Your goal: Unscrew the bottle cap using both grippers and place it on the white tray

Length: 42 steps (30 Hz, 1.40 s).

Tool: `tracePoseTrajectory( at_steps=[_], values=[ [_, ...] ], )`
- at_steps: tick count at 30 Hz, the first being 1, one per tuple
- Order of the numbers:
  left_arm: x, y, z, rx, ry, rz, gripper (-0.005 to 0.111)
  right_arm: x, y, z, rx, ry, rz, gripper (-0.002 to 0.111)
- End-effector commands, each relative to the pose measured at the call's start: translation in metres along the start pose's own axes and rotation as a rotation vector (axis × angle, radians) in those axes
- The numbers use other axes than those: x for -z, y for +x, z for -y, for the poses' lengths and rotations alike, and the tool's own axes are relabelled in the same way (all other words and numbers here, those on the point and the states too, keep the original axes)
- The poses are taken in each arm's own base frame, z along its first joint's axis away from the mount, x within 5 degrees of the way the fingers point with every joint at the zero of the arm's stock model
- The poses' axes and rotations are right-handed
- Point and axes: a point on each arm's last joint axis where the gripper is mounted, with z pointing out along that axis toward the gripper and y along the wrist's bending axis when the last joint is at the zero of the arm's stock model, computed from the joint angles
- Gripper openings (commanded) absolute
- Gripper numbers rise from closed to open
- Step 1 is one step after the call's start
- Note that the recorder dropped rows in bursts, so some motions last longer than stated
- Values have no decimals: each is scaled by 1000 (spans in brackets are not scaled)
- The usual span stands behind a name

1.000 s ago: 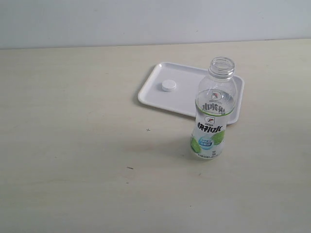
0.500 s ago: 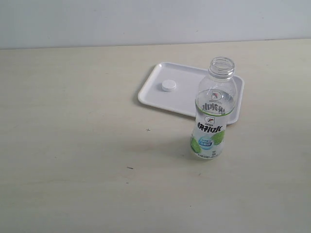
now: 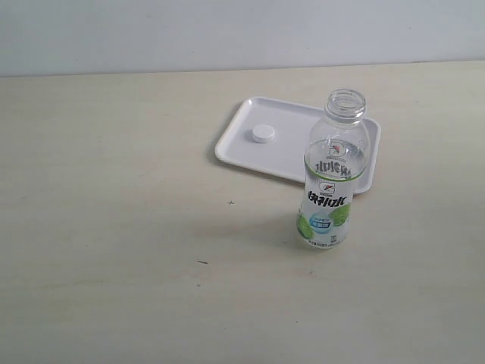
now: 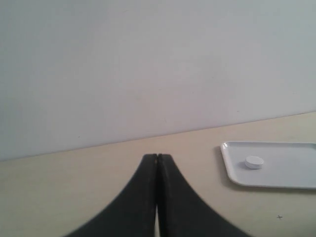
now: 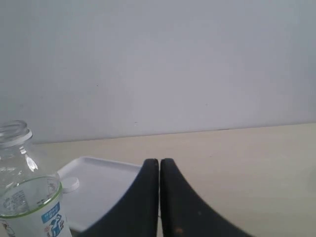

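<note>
The bottle stands upright on the table with its threaded neck bare, just in front of the white tray. The bottle cap lies flat on the tray's left part. No arm shows in the exterior view. In the left wrist view my left gripper is shut with nothing in it, and the white tray with the bottle cap lies apart from it. My right gripper is shut and empty too, away from the bottle, the white tray and the bottle cap.
The pale wooden table spreads around the bottle and tray. A plain light wall rises behind the table's far edge.
</note>
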Motion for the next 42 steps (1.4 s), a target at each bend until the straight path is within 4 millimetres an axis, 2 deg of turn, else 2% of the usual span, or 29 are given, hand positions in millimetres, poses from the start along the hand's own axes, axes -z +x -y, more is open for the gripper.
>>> tracePoseTrajectory(
  at_steps=[1,8,12,18,42],
  values=[
    [0,0,-1,5,-14,6,0,0,1,0,8,4,3,2],
    [0,0,-1,9,-14,6,0,0,1,0,8,5,-1,2],
    [0,3,-2,79,-23,-24,0,0,1,0,8,5,-1,2],
    [2,11,-13,187,-154,-92,0,0,1,0,8,5,-1,2],
    [2,10,-13,123,-152,-95,0,0,1,0,-9,3,0,2]
  ],
)
